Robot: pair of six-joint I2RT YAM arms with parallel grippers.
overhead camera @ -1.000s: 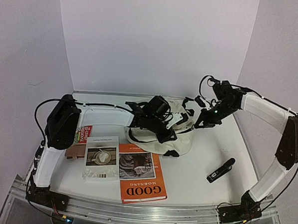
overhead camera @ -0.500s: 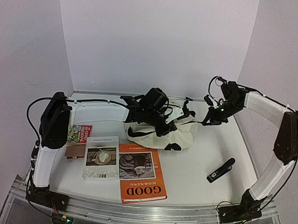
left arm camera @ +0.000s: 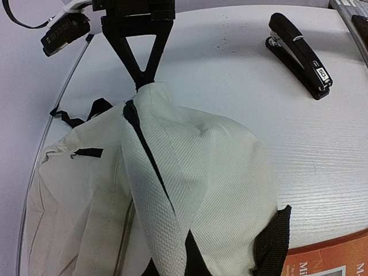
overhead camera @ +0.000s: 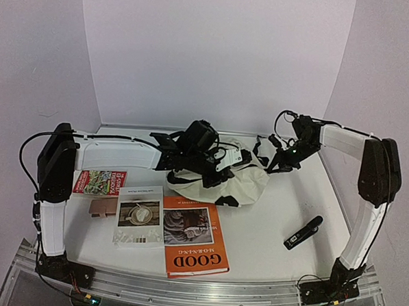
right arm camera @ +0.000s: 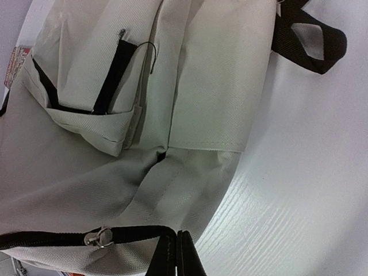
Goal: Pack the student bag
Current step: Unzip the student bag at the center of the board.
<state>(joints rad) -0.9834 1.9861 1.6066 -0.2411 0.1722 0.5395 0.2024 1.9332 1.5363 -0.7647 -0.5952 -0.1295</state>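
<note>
The student bag (overhead camera: 233, 185), cream fabric with black zippers and straps, lies slumped at the back middle of the table. My left gripper (overhead camera: 224, 166) is shut on a fold of its fabric, which fills the left wrist view (left arm camera: 190, 172); its jaws (left arm camera: 172, 265) pinch that fold at the bottom edge. My right gripper (overhead camera: 279, 162) is shut on the bag's right side. In the right wrist view its closed tips (right arm camera: 176, 234) hold the end of a black zipper, with the metal pull (right arm camera: 99, 237) just to their left. The bag's inside is hidden.
An orange "GOOD MORNING" book (overhead camera: 194, 243) and a white booklet (overhead camera: 139, 215) lie near the front. A brown item (overhead camera: 104, 207) and a colourful book (overhead camera: 100, 182) sit at the left. A black stapler (overhead camera: 303, 232) lies at the right, also the black stapler (left arm camera: 299, 54).
My left gripper has closed on the bag's fabric and drawn back toward the far left. The bag has bunched up and shifted toward the back. My right gripper stays shut on its edge.
</note>
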